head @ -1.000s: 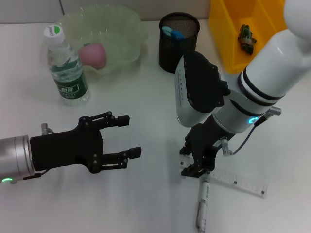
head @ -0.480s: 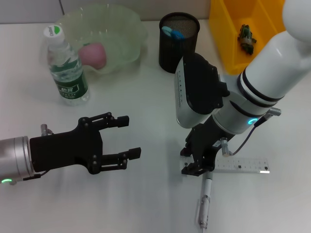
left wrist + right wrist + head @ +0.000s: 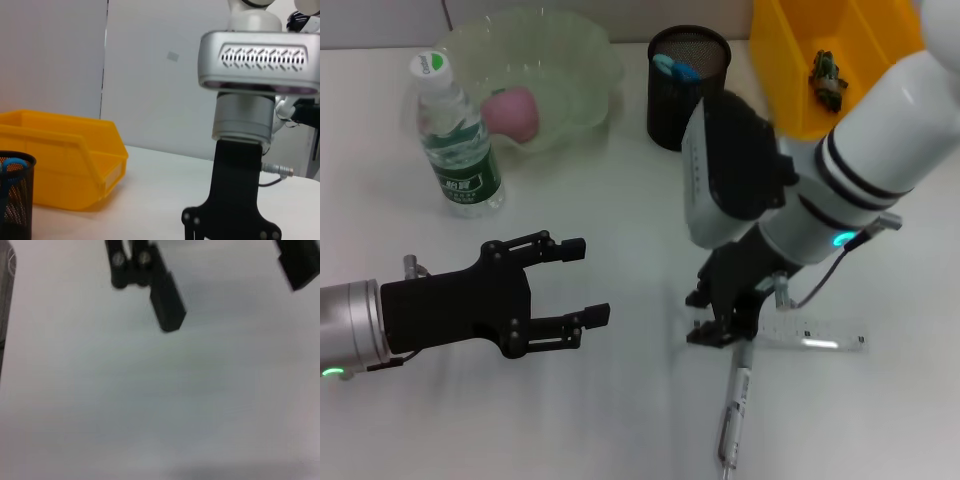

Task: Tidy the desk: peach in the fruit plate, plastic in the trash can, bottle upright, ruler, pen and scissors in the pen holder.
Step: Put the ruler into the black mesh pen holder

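Head view: the right gripper (image 3: 718, 322) hangs low over the near end of the ruler (image 3: 810, 336), whose long axis runs toward 3 o'clock; the pen (image 3: 733, 412) lies at 6 o'clock. I cannot tell its finger state. The left gripper (image 3: 582, 281), spread, is well apart at 9 o'clock.

Left wrist view: the right arm's wrist shows, with the yellow bin and the black pen holder.

Right wrist view: bare table.

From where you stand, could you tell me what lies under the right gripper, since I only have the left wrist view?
Observer: The right gripper is low over the end of a clear ruler; I cannot tell its finger state.
Operator: Thank you. Is the pen nearby?
Observer: Yes, the pen lies on the table just below that gripper, pointing toward the robot.
Operator: And is the bottle done?
Observer: The water bottle stands upright beside the fruit plate, which holds the peach.
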`<state>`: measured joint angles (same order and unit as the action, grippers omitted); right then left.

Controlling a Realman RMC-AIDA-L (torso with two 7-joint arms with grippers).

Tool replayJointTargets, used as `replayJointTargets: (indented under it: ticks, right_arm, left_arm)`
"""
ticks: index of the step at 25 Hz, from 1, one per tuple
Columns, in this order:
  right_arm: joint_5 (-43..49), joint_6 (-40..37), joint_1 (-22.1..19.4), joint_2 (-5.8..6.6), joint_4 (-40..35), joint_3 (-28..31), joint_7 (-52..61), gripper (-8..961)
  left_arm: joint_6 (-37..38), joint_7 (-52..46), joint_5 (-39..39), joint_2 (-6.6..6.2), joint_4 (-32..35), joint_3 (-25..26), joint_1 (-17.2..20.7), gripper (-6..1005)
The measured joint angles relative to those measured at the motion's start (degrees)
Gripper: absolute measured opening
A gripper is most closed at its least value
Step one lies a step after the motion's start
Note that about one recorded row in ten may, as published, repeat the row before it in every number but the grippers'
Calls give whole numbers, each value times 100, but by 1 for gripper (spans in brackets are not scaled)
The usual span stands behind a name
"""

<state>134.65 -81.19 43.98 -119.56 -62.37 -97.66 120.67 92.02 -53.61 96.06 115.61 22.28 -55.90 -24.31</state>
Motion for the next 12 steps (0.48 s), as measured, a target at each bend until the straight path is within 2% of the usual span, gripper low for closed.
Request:
replayJointTargets:
  ticks: [3, 6, 12]
  right_arm:
    - [-5, -200, -59, 15, -285, 474, 110, 389]
    - [-62, -461, -80, 17, -555, 1255, 237, 390]
    - [-526, -508, -254, 25, -830, 2701, 349, 390]
  left_arm:
    - [2, 0, 0, -2, 0, 0, -1, 802]
    - [8, 0, 0, -3, 2, 0, -3, 802]
    - [12, 0, 0, 18, 59, 0, -6, 802]
